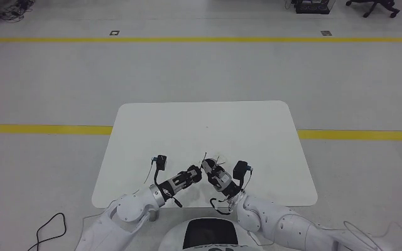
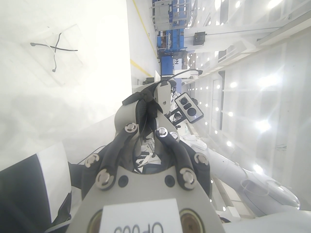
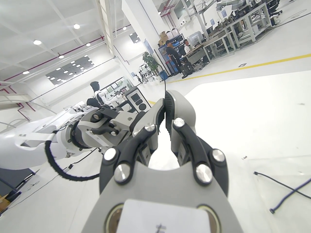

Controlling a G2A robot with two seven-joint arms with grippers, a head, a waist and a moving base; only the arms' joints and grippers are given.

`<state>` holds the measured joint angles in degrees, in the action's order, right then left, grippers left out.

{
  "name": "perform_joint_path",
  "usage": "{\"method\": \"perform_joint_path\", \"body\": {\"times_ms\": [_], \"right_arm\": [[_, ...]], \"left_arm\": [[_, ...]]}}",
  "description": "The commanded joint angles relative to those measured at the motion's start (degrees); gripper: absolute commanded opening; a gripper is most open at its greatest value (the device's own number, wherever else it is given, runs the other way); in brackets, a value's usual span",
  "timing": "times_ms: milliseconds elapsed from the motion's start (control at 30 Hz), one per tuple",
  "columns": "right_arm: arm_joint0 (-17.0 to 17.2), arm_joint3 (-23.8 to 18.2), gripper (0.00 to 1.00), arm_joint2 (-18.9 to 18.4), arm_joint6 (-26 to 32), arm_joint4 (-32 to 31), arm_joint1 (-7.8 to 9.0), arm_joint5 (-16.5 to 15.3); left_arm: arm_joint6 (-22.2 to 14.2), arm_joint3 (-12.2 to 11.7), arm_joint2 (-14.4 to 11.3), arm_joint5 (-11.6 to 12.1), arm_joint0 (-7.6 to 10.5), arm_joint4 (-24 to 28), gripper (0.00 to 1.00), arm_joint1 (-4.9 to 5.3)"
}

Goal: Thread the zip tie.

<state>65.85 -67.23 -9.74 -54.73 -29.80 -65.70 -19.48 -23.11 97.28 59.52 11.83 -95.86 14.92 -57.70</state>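
My two grippers meet tip to tip above the front middle of the white table (image 1: 207, 125). The right gripper (image 3: 165, 104) is shut on a thin black zip tie (image 3: 165, 86), whose free end sticks straight out past the fingertips. The left gripper (image 2: 145, 105) is pressed together too, with a short black piece of the zip tie (image 2: 136, 96) showing at its tips. In the top view the left gripper (image 1: 196, 174) and the right gripper (image 1: 208, 169) touch, and the tie's strand (image 1: 204, 156) points away from them.
Two spare black zip ties (image 2: 54, 49) lie crossed on a clear flat sheet (image 2: 70, 32) on the table just beyond the grippers; the same spare ties (image 3: 286, 190) lie beside the right gripper. The table's far half is bare white surface.
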Motion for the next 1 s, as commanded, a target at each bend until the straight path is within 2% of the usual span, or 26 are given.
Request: {"method": "perform_joint_path", "body": {"times_ms": [0, 633, 667, 700, 967], "right_arm": [[0.0, 0.1, 0.00, 0.0, 0.0, 0.0, 0.00, 0.0], [-0.1, 0.4, 0.00, 0.0, 0.9, 0.0, -0.17, 0.0], [-0.1, 0.4, 0.36, 0.0, 0.7, -0.1, -0.18, 0.0], [0.0, 0.4, 1.00, 0.0, 0.5, 0.0, -0.19, 0.0], [0.3, -0.6, 1.00, 0.0, -0.3, 0.4, 0.02, 0.0]], "left_arm": [[0.0, 0.1, 0.0, -0.1, 0.01, -0.1, 0.00, 0.01], [0.1, -0.1, -0.3, -0.3, 0.34, 0.0, 0.00, 0.02], [0.1, -0.2, -0.3, -0.2, 0.34, 0.1, 0.00, 0.02], [0.1, -0.2, -0.2, -0.2, 0.33, 0.2, 0.00, 0.02], [-0.1, -0.7, 0.0, 0.1, 0.41, 1.3, 0.00, 0.04]]}}
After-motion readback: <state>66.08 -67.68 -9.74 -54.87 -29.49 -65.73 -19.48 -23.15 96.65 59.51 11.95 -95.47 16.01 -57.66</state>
